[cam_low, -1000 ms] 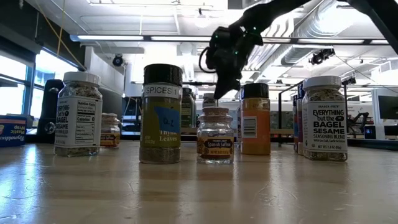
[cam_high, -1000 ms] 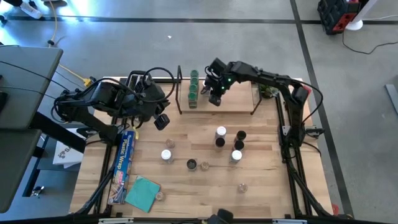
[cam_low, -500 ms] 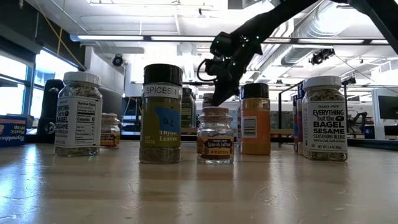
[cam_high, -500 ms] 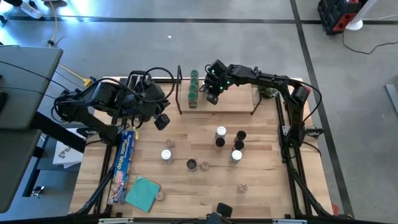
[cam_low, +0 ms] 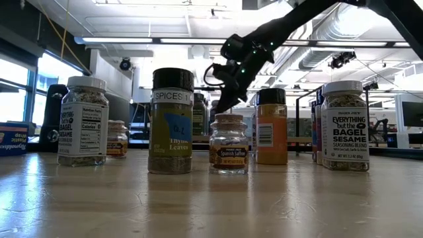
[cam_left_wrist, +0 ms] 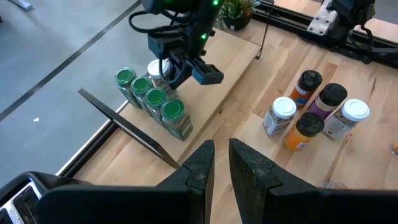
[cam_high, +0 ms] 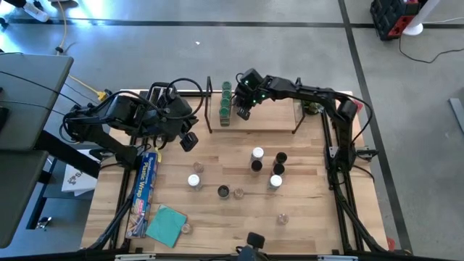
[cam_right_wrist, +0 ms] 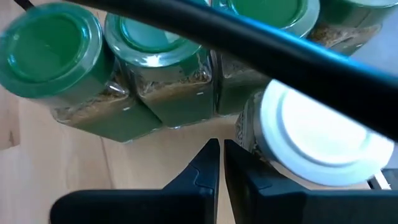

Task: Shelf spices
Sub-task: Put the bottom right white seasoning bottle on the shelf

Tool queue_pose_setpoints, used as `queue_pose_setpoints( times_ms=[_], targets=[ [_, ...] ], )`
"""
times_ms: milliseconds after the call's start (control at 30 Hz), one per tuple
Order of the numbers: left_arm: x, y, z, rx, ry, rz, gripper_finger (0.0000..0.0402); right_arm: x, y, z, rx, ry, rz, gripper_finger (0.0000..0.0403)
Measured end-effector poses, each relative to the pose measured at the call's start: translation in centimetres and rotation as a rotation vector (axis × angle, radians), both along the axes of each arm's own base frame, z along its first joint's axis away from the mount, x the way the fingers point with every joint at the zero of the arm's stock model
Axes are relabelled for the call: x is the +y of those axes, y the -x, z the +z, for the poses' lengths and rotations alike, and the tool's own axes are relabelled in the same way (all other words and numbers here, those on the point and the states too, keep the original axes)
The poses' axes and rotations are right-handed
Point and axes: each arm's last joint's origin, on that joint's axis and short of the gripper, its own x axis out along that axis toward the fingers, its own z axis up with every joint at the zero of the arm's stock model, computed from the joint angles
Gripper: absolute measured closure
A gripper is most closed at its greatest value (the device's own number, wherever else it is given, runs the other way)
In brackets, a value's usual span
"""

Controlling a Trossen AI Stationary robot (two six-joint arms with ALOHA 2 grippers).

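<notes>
The light-wood shelf [cam_high: 272, 122] stands at the table's far side between black end frames. Several green-topped jars [cam_high: 226, 101] stand in a row at its left end, also in the left wrist view [cam_left_wrist: 154, 96]. A white-topped jar [cam_left_wrist: 155, 68] stands upright on the shelf right beside them. My right gripper [cam_high: 242, 110] is shut and empty, low over the shelf next to this jar [cam_right_wrist: 317, 134]. My left gripper [cam_high: 188, 141] is shut and empty, left of the shelf. Several loose jars [cam_high: 267, 167] stand mid-table. My right gripper's shut fingers [cam_right_wrist: 231, 158] point down at a slant, close beside the white-topped jar's side wall [cam_right_wrist: 249, 134]. I cannot tell whether they touch it. The jar stands upright on the shelf board.
A plastic wrap box [cam_high: 147, 192] and a teal cloth [cam_high: 167, 225] lie at the near left. A small potted plant [cam_high: 313, 107] stands at the shelf's right end. More small jars [cam_high: 194, 181] stand scattered toward the near edge. The shelf's right half is bare.
My right gripper has gone toward the table's left edge along the shelf, closing on the row of green-topped jars, and has tipped a little. My left arm has kept still.
</notes>
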Motion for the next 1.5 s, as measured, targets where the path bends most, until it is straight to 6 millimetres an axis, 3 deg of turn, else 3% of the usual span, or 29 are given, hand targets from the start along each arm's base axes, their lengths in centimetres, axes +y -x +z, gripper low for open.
queue_pose_setpoints(
  times_ms=[500,833,1067,1300,1500],
  targets=[
    [0.0,0.0,0.0,-0.010,0.007,0.004,0.0357,-2.0,1.1,-0.1,0.014,0.053,-0.021,0.0385],
    [-0.1,-0.1,0.0,-0.016,0.030,0.004,0.0357,-1.9,0.8,0.1,-0.022,0.057,0.017,0.0385],
    [-0.1,-0.1,0.0,-0.018,0.033,0.006,0.0357,-1.1,2.6,2.5,0.014,-0.036,0.026,0.0385],
    [-0.1,-0.1,0.0,-0.030,0.049,0.022,0.0357,-4.1,4.4,1.4,0.053,-0.067,-0.204,0.0385],
    [-0.1,-0.1,0.0,-0.028,0.053,0.018,0.0357,-5.3,4.1,0.5,-0.022,-0.138,-0.271,0.0385]
  ],
)
